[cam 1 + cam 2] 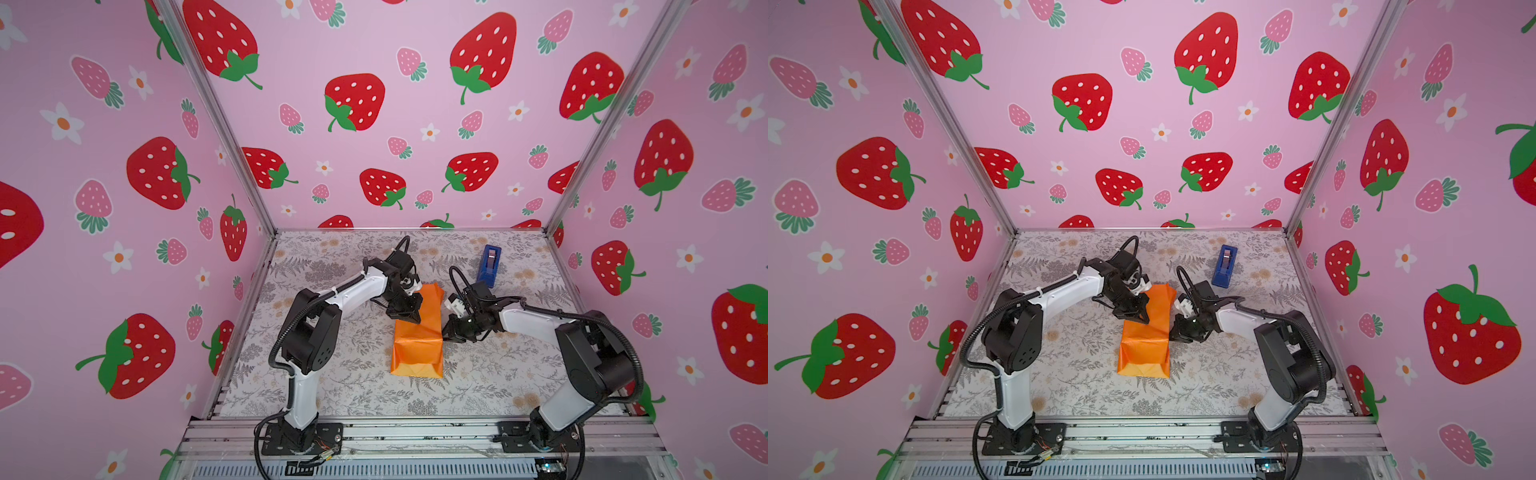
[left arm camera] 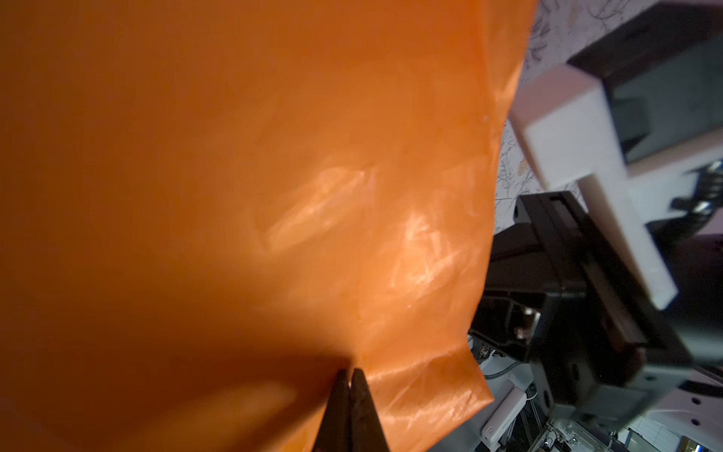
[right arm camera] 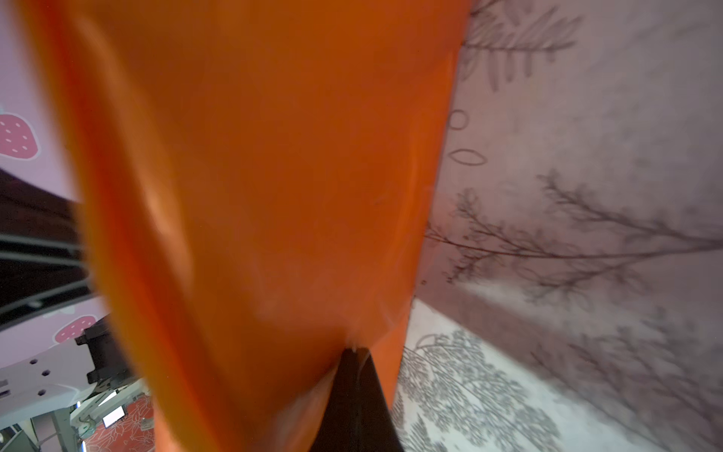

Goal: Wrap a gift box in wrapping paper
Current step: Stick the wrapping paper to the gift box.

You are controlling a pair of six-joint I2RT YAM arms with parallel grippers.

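Left fingers [image 2: 338, 411] were clenched on a pinch of the wrapping paper [image 2: 254, 176], gripping only at their tips. Right fingers [image 3: 346, 391] were likewise closed on an edge of the same sheet, from the opposite side.

In both top views the paper [image 1: 417, 340] lay as a long orange parcel mid-counter [image 1: 332, 382], running from the near edge toward the far edge. Its far end was raised between the two arms. The gift box was not visible and was presumably inside the folds.

Risks, as judged:
- The arms pulling apart could tear the thin glossy sheet at either pinch.
- Such shallow grips could slip, letting the folds spring open.
- Lifting the far end could slide the box inside.
- No tape was seen on the paper. The tape dispenser [image 1: 490, 264] stood near the far right corner, with both sets of fingers occupied.
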